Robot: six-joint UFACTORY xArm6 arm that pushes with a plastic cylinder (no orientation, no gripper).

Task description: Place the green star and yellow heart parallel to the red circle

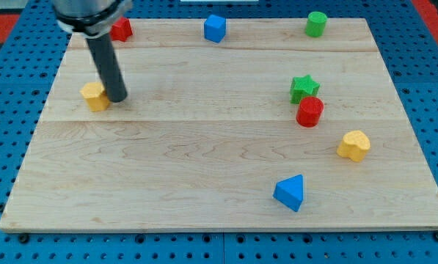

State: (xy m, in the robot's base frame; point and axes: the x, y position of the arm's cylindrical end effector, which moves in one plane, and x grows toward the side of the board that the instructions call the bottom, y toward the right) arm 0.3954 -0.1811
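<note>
The green star [304, 88] sits at the view's right, touching the red circle [309, 111] just below it. The yellow heart [353, 145] lies lower right of the red circle, apart from it. My tip [117, 97] is far off at the view's left, touching the right side of a yellow hexagon block [95, 96]. The rod rises up to the top left.
A red block [121, 29] sits at the top left, partly hidden by the arm. A blue block [215, 28] is at the top middle and a green cylinder [316, 24] at the top right. A blue triangle [290, 192] lies near the bottom. The wooden board [204, 161] is ringed by blue pegboard.
</note>
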